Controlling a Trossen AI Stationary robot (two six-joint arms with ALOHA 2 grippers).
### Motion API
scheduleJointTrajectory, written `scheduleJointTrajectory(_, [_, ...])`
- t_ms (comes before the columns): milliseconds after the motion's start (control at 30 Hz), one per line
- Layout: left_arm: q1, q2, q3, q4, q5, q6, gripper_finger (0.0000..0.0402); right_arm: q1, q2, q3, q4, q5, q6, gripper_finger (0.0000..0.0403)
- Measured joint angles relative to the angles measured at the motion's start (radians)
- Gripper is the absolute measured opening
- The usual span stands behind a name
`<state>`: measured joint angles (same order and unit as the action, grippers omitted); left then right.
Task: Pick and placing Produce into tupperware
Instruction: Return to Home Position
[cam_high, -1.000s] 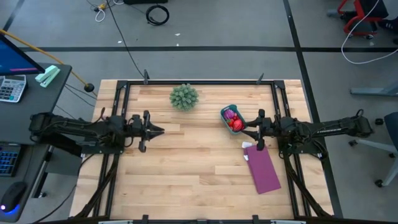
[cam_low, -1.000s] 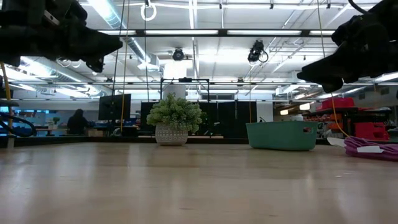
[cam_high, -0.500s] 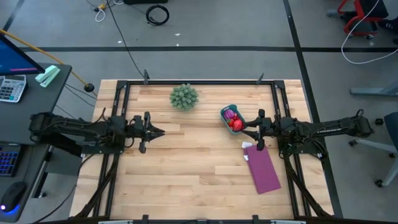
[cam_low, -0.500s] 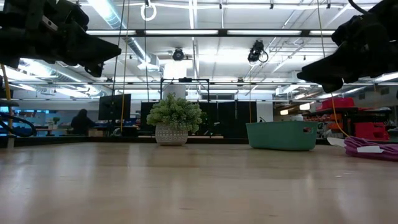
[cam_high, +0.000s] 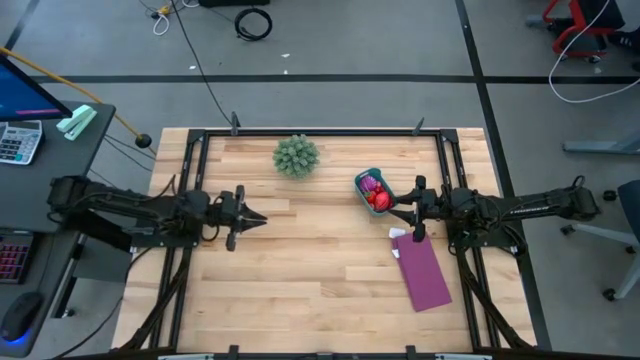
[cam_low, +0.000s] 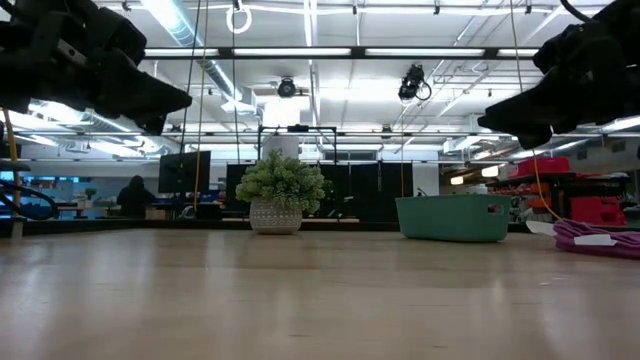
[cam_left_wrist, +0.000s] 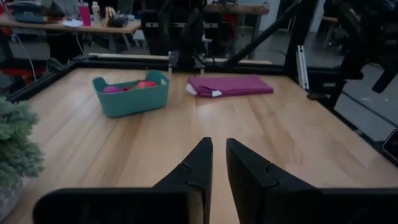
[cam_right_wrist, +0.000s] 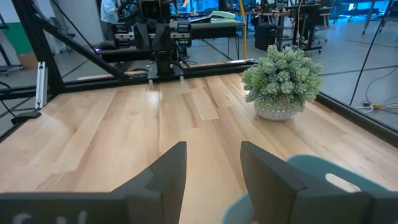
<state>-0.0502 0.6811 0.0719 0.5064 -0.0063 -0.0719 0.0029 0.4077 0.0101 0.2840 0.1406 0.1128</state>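
The teal tupperware (cam_high: 371, 191) stands right of the table's centre. A red fruit (cam_high: 379, 200) and a purple-pink one (cam_high: 372, 184) lie inside it, also seen in the left wrist view (cam_left_wrist: 146, 84). My right gripper (cam_high: 396, 212) hovers open just beside the tub's right side, above the table, with nothing between its fingers (cam_right_wrist: 168, 162). My left gripper (cam_high: 258, 217) hangs over the left half of the table. Its fingers (cam_left_wrist: 202, 155) are shut to a thin slit and hold nothing.
A spiky green ball in a white pot (cam_high: 296, 155) stands at the far middle. A flat purple sheet (cam_high: 423, 272) lies near my right arm, toward the near right. Bare wood stretches between the two grippers. A black frame (cam_high: 320, 131) runs round the table.
My left gripper has tipped its fingers a little downward, so its tip hangs slightly lower in the low view. My right gripper, the tub and the fruits have kept still.
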Motion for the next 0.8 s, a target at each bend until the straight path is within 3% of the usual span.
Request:
scheduleJointTrajectory(300, [0.0,0.019,0.0,0.019,0.0,-0.207,0.0053,0.0,-0.085,0.0,-0.001,0.0,0.0,0.016])
scheduleJointTrajectory(633, [0.0,0.007,0.0,0.023,0.0,-0.232,0.0056,0.0,-0.229,0.0,0.001,0.0,0.0,0.016])
scheduleJointTrajectory(800, [0.0,-0.07,0.0,0.017,0.0,-0.231,0.0049,0.0,-0.26,0.0,-0.001,0.0,0.0,0.016])
